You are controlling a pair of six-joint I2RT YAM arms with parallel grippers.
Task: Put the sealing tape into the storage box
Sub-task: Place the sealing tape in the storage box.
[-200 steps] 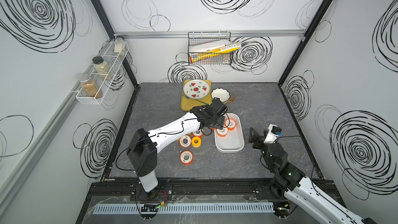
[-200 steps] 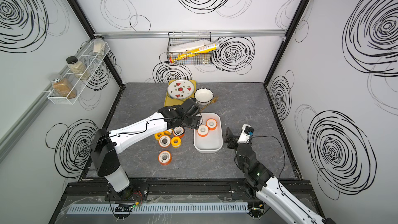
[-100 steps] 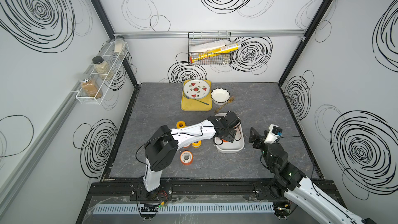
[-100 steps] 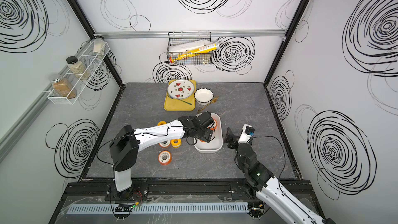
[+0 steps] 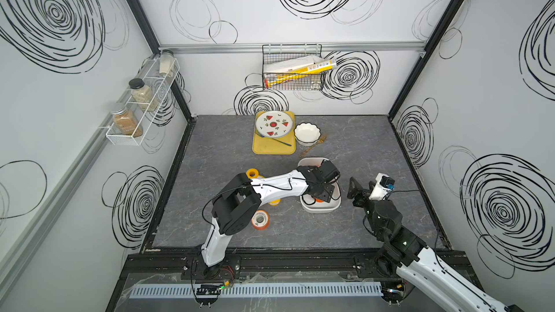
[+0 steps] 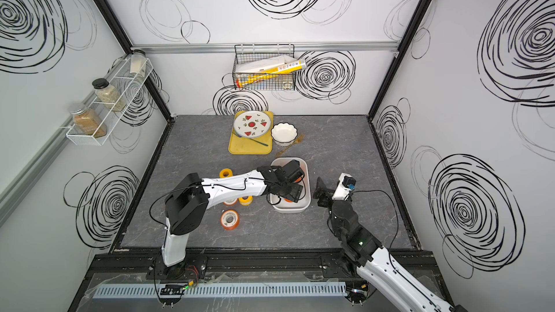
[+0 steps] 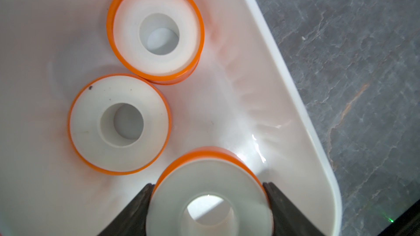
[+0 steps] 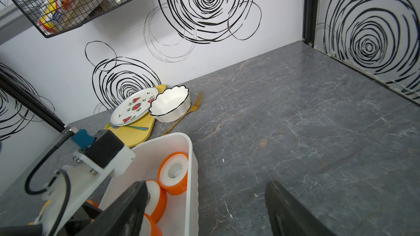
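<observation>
Left claw (image 7: 208, 186) has moved from the far corner of the box (image 7: 279, 87) to over its near end, clamped on one spool (image 7: 204, 173). Two spools (image 7: 86, 119) lie inside; at least four more spools (image 6: 230, 219) remain on the worktop (image 6: 345, 145). Right claw (image 8: 205, 183): apart, empty.

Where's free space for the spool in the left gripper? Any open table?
Inside the storage box, bare floor between the two lying spools and the rim beside the held spool. Table is open between box and right wall. Crowded: loose spools around the left arm.
</observation>
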